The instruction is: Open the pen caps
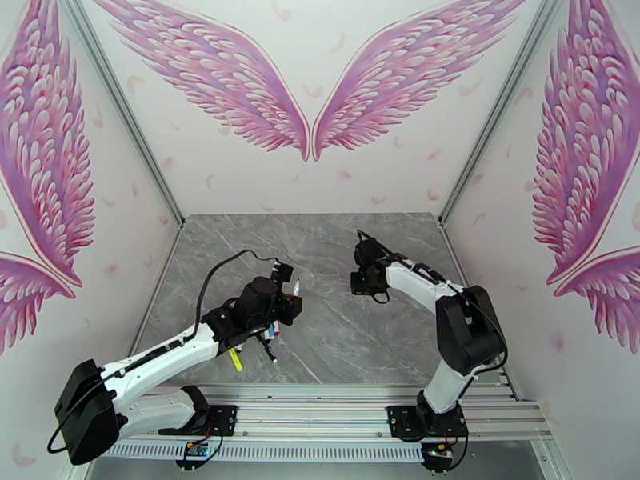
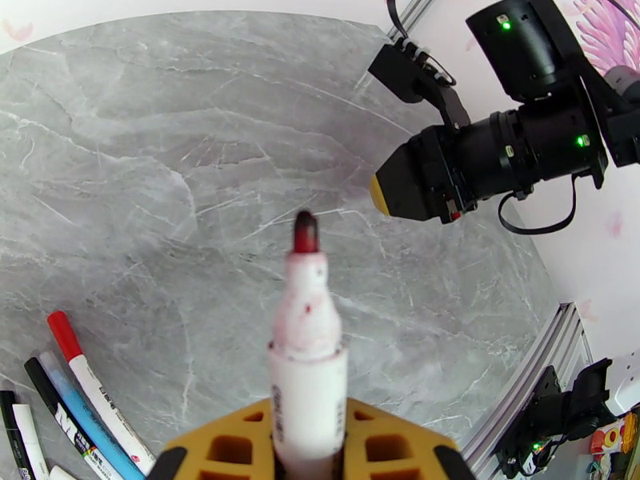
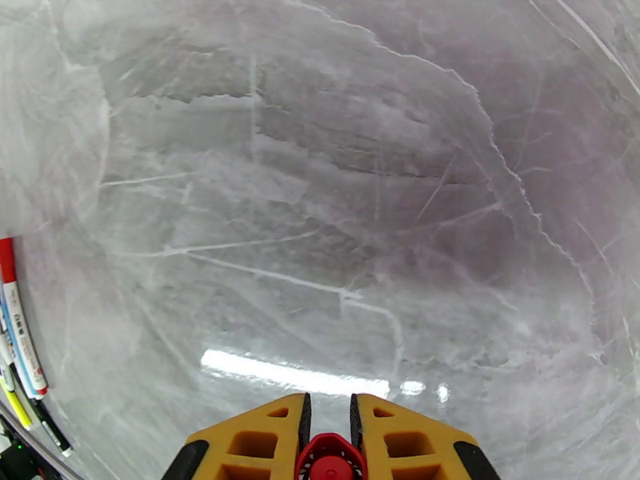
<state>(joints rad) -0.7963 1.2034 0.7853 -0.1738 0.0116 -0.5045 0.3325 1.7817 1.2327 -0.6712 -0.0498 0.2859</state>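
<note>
1. Left gripper (image 2: pixel 308 451) clenches a pen (image 2: pixel 308 370), bottom centre of its wrist view; the lower barrel is cut off.
2. Pen's long axis runs up-frame, bare red tip uppermost.
3. Right gripper (image 3: pixel 328 442) pinches a red cap (image 3: pixel 330 467), half hidden in its grip.

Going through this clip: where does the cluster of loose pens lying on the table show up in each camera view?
Top external: the loose pens lie left of centre, toward the table's near edge.
Left wrist: bottom-left corner, fanned out side by side.
Right wrist: along the left edge, lower half.
Shared landmark: the grey marble table that they rest on.
</note>
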